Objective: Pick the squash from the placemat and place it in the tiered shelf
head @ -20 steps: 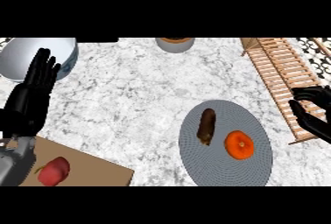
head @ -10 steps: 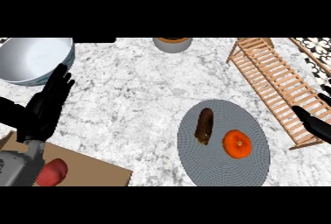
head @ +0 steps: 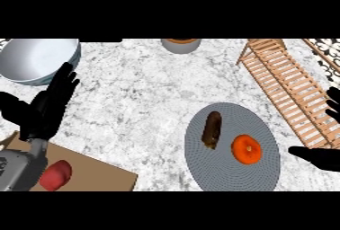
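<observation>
On the near right of the marble counter [head: 146,90], one round grey woven placemat [head: 225,175] is carrying two things: one orange round squash [head: 246,149] and, just left of it, one dark brown oblong vegetable [head: 212,129]. The right black hand [head: 325,158] is hovering at the right edge, spread wide and holding nothing, beside one slatted wooden tiered shelf [head: 285,85]. The left black hand [head: 46,110] is resting open at the left, between one white bowl [head: 40,58] and one brown board [head: 93,173] bearing one red fruit [head: 55,175].
</observation>
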Controlling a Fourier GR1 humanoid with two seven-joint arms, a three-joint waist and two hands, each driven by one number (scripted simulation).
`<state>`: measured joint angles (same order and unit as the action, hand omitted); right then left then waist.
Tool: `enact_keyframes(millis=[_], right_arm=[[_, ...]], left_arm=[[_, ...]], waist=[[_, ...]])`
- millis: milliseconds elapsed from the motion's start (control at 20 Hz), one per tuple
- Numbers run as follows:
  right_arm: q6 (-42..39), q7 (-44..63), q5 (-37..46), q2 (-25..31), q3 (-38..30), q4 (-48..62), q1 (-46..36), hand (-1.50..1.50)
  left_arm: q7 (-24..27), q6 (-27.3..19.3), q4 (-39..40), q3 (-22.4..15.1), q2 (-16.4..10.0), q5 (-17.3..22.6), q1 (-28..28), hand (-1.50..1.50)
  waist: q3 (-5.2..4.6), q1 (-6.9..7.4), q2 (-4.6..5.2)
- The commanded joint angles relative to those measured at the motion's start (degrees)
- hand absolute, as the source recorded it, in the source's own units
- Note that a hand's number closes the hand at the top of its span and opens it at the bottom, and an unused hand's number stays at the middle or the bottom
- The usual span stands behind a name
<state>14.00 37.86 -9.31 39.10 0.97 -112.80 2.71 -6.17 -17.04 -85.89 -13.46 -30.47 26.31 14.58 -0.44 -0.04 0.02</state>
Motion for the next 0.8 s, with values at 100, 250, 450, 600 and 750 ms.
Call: enact_keyframes(millis=[100,250,450,600,750], right_arm=[[-12.39,15.7,8.8,17.9,7.27,-1.28,-3.24,-1.5],[-14.46,26.6,10.65,18.0,12.61,-1.12,-10.15,-1.5],[-16.72,38.08,10.75,12.95,19.42,-0.15,-20.36,-1.5],[-15.93,42.74,13.46,7.54,24.07,3.27,-25.46,-1.5],[-18.18,43.5,13.7,4.78,27.69,7.0,-27.15,-1.5]], left_arm=[[0.31,-0.08,1.76,-1.32,1.53,-1.46,2.43,0.0],[-0.55,2.76,2.17,-0.95,0.94,-0.18,3.13,0.0],[1.67,1.08,3.2,-1.28,3.3,-2.22,2.32,0.0],[1.18,3.0,3.81,0.16,2.62,-0.95,2.85,0.0],[-1.57,0.93,1.47,-0.86,3.49,-2.01,3.73,0.0]], waist=[[-0.22,1.41,0.78],[0.08,3.05,0.74],[0.22,2.91,0.48],[0.21,2.96,0.42],[0.29,2.45,0.2]])
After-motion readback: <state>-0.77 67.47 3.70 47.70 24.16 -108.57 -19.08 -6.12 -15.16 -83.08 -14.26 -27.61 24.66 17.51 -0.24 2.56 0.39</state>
